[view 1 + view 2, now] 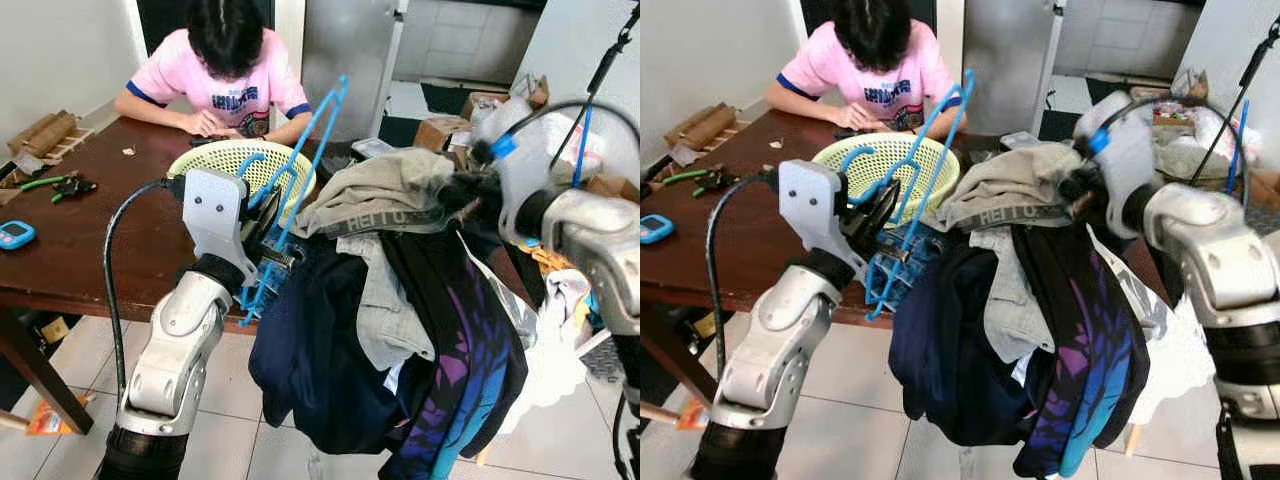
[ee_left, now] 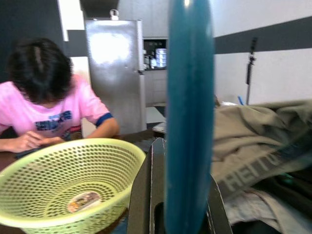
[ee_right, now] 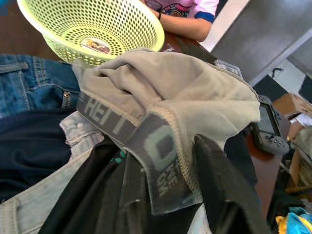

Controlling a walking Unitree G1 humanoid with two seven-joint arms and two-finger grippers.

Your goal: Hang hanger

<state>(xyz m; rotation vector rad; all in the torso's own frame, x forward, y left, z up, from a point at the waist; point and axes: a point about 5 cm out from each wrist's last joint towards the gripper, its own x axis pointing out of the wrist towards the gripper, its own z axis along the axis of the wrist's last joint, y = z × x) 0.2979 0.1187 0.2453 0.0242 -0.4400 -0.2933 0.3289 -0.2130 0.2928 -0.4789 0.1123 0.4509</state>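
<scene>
My left gripper [image 1: 263, 240] is shut on a blue plastic hanger [image 1: 300, 165], held upright and tilted over the table's front edge, its hook pointing left. In the left wrist view the hanger's bar [image 2: 189, 122] runs between the black fingers [image 2: 146, 195]. To the right hangs a thick bunch of clothes [image 1: 400, 320]: dark blue, black, purple and denim pieces, with a khaki garment [image 1: 385, 185] on top. My right gripper [image 1: 463, 190] is at the top of that bunch, against the khaki garment's waistband [image 3: 156, 146]; its fingers show, open, in front of the cloth.
A yellow-green perforated basket [image 1: 215, 157] stands on the brown table [image 1: 80, 240] just behind the hanger. A person in a pink shirt [image 1: 225, 80] sits at the far side. Green-handled pliers [image 1: 50, 185] and a blue device [image 1: 15, 235] lie at left. Boxes [image 1: 440, 130] clutter the back right.
</scene>
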